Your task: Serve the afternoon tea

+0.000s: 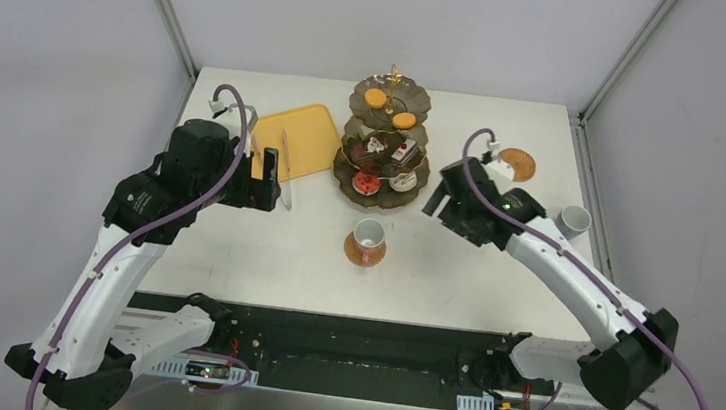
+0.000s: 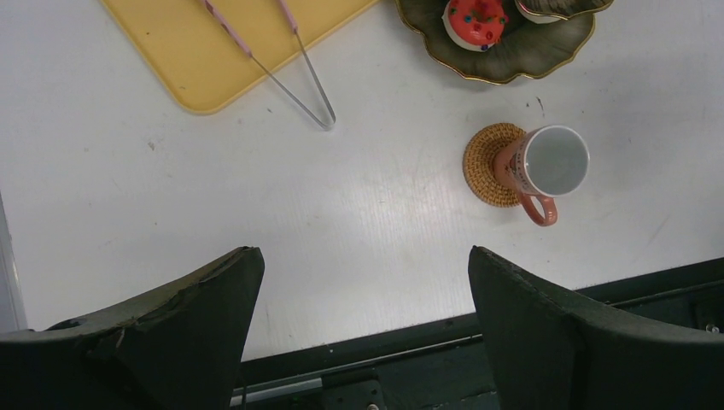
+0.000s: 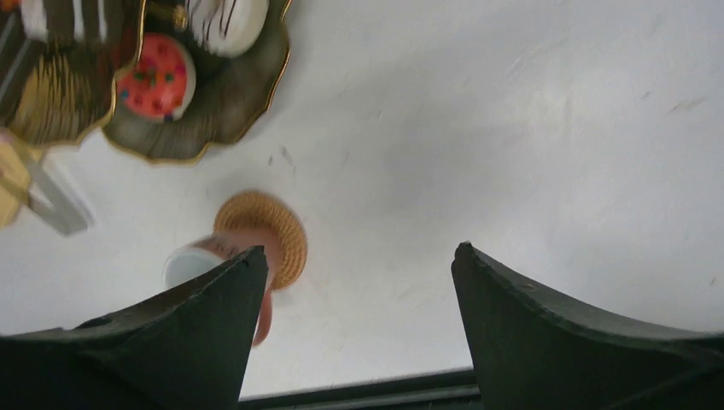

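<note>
The dark three-tier stand (image 1: 419,182) with its gold rod (image 1: 393,75) stands at the back centre. Orange cookies (image 1: 376,98) lie on its top tier and small cakes (image 1: 377,147) on the lower tiers. A pinkish cup (image 1: 368,232) stands on a woven coaster (image 1: 348,251) in front of the stand. The second coaster (image 1: 518,164) is bare at the back right. A blue-grey cup (image 1: 572,221) stands at the right edge. My left gripper (image 1: 266,178) is open and empty, left of the stand. My right gripper (image 1: 437,194) is open and empty, right of the stand.
A yellow tray (image 1: 311,130) with pink-handled tongs (image 1: 284,167) lies at the back left. The left wrist view shows the tray (image 2: 196,51), tongs (image 2: 294,81), cup (image 2: 551,162) and a red cake (image 2: 475,19). The right wrist view shows the cup (image 3: 192,260) and coaster (image 3: 273,222).
</note>
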You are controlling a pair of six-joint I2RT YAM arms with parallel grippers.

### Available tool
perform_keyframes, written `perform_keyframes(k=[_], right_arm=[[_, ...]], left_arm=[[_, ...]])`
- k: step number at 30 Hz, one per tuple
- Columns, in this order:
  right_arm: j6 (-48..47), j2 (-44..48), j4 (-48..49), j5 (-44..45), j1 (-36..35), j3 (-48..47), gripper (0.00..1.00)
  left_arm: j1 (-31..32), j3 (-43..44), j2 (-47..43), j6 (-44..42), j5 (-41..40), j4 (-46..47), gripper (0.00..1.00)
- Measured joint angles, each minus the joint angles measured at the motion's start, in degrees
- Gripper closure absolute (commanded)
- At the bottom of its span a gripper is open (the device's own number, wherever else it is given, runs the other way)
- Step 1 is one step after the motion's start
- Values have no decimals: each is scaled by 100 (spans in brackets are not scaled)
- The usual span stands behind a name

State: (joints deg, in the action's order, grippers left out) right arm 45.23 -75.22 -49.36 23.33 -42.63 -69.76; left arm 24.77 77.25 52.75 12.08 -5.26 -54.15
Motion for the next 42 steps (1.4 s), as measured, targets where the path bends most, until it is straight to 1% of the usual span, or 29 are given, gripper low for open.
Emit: perform_keyframes(k=[1, 3, 4, 6, 7, 12, 13, 14, 17, 18, 21, 27, 37, 40, 42], right_arm=[[-385, 247, 273, -13, 297, 251, 19], [-907, 428, 774, -109, 951, 553, 25], [-1121, 382, 1008, -197, 1333, 610, 27], [-1449, 52, 1484, -354, 2044, 595, 28], [-1550, -210, 1617, -439, 2371, 492, 28], [-1799, -1808, 2074, -669, 3362, -413, 39], [-1821, -2140, 2111, -758, 3515, -649, 41], [-1836, -2468, 2122, -844, 3654, -892, 46], [-1864, -3534, 2017, -1095, 4048, -1878, 54], [-1862, -3866, 1971, -1123, 4140, -2225, 57], [-1851, -4568, 1794, -1211, 4352, -3023, 58], [-1851, -5414, 1379, -1272, 4594, -4153, 57], [-2120, -6240, 1034, -1340, 4695, -5034, 56], [-2184, -6277, 968, -1342, 4695, -5080, 56], [-2201, -6225, 1051, -1362, 4695, -4948, 56]], left_arm=[[0, 9, 46, 17, -4, -17, 6], [0, 50, 140, 50, -22, -59, 6], [0, 96, 199, 61, -31, -85, 6], [0, 197, 295, 94, -39, -131, 6], [0, 260, 343, 118, -39, -157, 6], [0, 619, 514, 348, -39, -271, 6], [0, 691, 533, 396, -39, -280, 6], [0, 761, 544, 442, -39, -280, 6], [0, 970, 553, 579, -66, -319, 5], [0, 1056, 551, 649, -105, -354, 5], [0, 1226, 551, 780, -192, -400, 5], [0, 1429, 586, 874, -431, -511, 5], [0, 1567, 1043, 894, -577, -356, 5], [0, 1766, 1364, 859, -575, -299, 5], [0, 1899, 1552, 824, -568, -247, 5]])
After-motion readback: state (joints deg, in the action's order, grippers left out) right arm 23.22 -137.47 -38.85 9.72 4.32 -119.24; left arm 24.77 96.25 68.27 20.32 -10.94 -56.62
